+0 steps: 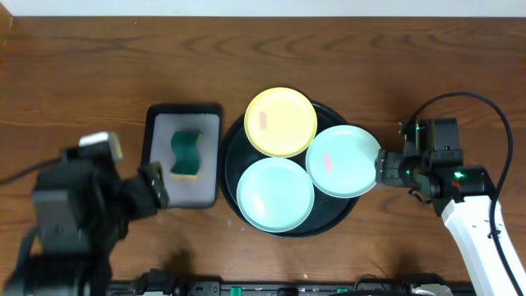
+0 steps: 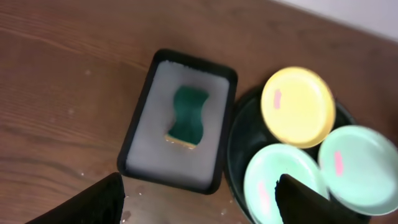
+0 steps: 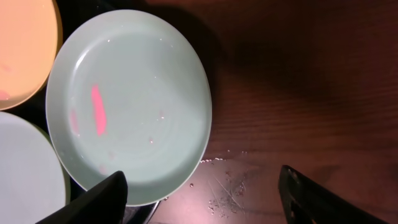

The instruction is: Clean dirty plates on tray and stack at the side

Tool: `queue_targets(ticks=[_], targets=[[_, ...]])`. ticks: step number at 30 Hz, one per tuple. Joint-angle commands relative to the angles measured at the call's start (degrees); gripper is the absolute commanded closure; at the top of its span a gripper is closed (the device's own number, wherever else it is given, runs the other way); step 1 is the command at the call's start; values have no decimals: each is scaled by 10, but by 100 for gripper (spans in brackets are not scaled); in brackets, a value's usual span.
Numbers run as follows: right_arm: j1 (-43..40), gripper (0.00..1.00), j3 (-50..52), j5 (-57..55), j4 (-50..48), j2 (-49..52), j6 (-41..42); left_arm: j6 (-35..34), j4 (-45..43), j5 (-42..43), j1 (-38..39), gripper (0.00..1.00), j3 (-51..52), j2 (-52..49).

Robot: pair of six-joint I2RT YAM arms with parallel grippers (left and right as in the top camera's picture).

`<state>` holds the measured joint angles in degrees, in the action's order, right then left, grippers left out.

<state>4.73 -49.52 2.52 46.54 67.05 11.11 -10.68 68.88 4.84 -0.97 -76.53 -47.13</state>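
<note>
1. Table (image 1: 82,74): dark brown wood grain.

2. Tray (image 1: 228,156): large, round and black with a raised rim, at the table's centre. All three plates lie on it, none stacked.

3. Rectangular tray (image 1: 207,156): black rim, grey inside, just left of the round one.

4. Yellow plate (image 1: 281,122): pale and round, one short pink smear left of centre. It sits at the far side of the tray, reaching over its rim.

5. Right mint plate (image 1: 343,161): pale green with a pink streak near the middle. It overhangs the rim on the right, with water droplets (image 3: 224,199) on the wood beside it.

6. Near mint plate (image 1: 275,194): pale green, at the near side. From overhead a faint pink smear is evident.

7. Right gripper (image 3: 202,186): jaws spread wide and gripping nothing, one finger over the overhanging plate's edge, the other over bare wood.

8. Left gripper (image 2: 199,202): jaws wide and empty, near the rectangular tray's near end.

9. Sponge (image 1: 187,154): green with a yellow underside, lying in the rectangular tray.
</note>
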Motion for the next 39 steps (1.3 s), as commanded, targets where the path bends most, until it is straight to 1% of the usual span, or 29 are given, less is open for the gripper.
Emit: queue_targets(ticks=[1,6,7,10,13,14,15,20,25,29,30,32,35,39], targets=[[-1,24,2,5,4,-3,11,30,3,7,-2,22,-10,-59],[-1,23,2,40,9,-3,10,30,4,7,-2,22,-9,-125],[-1,23,2,44,10,-3,10,30,4,8,-2,26,-9,-137],[-1,26,2,50,12,-3,10,29,12,8,-2,54,-9,-180],[-1,29,2,46,11,-3,4,18,15,8,-2,66,-7,-221],[-1,29,2,43,11,-3,4,18,15,8,-2,69,-6,-236],[-1,29,2,41,10,-3,4,18,15,8,-2,70,-6,-249],[-1,29,2,39,6,-3,4,18,11,8,-2,71,-6,-317],[-1,27,2,36,6,-3,4,18,0,8,-2,68,-6,-374],[-1,26,5,28,-2,-3,4,18,-16,8,-2,62,-6,-412],[-1,25,7,26,-9,-3,4,18,-18,8,-2,58,-6,-420],[-1,22,14,21,-25,-2,4,17,-23,8,-2,53,-6,-435],[-2,20,35,17,-66,4,4,16,-33,8,-2,51,-6,-445],[-1,21,75,18,-127,22,3,16,-58,7,-2,47,-6,-445]])
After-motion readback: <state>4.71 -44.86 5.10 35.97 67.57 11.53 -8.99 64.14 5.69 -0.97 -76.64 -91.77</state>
